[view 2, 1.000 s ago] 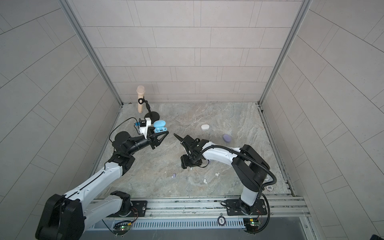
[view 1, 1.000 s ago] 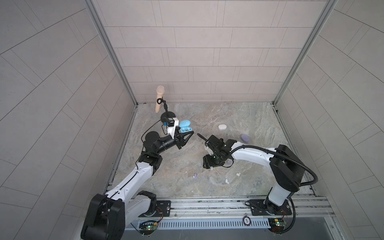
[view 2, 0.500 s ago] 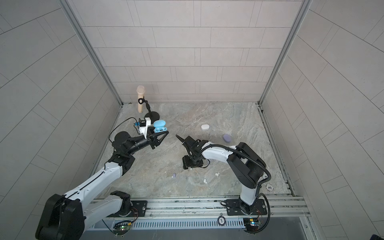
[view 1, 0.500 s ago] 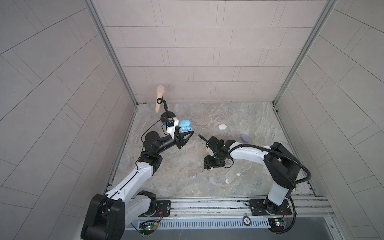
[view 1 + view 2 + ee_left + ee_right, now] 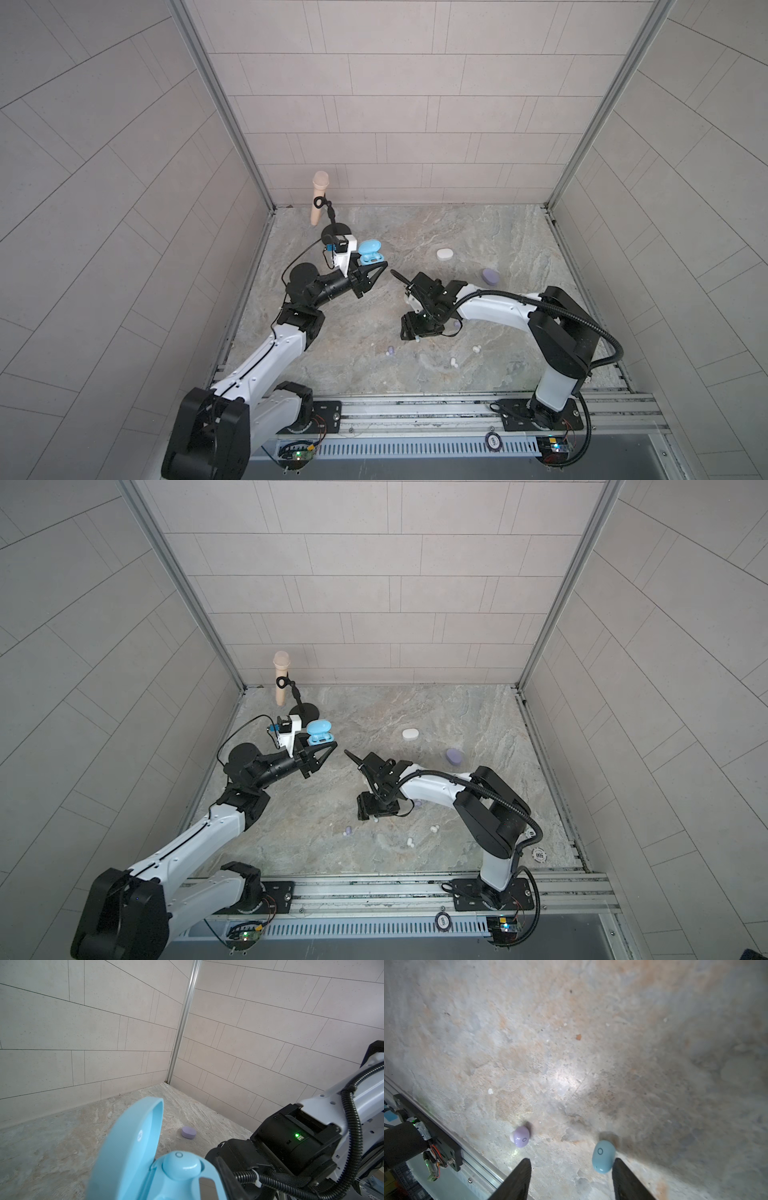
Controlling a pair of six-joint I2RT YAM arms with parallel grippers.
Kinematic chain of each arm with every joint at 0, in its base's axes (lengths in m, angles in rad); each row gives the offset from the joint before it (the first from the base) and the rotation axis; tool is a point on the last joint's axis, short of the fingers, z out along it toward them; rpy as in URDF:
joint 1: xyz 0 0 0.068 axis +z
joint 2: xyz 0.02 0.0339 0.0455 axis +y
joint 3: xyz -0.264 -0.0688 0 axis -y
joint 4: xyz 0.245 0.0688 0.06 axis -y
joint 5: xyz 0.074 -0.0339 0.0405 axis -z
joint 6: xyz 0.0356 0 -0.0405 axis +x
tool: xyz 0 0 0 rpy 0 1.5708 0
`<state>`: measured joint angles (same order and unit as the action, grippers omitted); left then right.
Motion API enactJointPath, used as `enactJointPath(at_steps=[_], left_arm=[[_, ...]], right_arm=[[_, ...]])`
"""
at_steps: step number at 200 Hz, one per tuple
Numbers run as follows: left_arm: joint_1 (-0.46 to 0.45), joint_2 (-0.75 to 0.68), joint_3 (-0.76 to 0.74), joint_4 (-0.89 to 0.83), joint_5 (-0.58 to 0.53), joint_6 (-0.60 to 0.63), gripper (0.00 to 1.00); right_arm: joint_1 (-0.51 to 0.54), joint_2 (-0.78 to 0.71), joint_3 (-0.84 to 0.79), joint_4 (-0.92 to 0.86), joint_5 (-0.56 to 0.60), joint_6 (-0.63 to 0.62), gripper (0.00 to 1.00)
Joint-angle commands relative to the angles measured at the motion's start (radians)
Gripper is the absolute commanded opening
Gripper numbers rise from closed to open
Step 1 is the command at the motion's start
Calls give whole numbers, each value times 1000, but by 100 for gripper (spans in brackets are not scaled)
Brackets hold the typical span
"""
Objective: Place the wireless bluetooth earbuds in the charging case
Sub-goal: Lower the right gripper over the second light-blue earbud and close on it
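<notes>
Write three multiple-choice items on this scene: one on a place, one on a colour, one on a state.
1. Where does the light blue earbud lie?
A) in the white case
B) on the table, beside a finger of the right gripper
C) on the microphone stand

2. What colour is the charging case in the left gripper?
A) white
B) lilac
C) light blue

3. How is that case's lid?
A) shut
B) swung open
C) taken off

Key:
1 B: the right wrist view shows it on the marble, close by one black finger.
2 C: both top views show a blue case at the left gripper's tips.
3 B: the left wrist view shows the lid hinged up from the base.
</notes>
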<state>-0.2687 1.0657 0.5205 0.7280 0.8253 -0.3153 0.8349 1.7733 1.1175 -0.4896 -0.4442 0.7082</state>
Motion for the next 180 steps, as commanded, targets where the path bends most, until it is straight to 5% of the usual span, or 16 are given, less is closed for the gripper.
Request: enactJointPath(at_steps=[1,43,102,180], left_arm=[[4,-12,-12,40,12,-4,2],[3,-15,-12,40,12,-5,2],[2,-15,-12,41,9,-7,2],[27,6,5,36,-26,10,2]], right_arm=[[14,0,20,-17,-7,16,65],[24,-5,29,-51,28,19,64],[56,-32,88,-172,238,132,46],[121,29,116,-194,365,233,39]])
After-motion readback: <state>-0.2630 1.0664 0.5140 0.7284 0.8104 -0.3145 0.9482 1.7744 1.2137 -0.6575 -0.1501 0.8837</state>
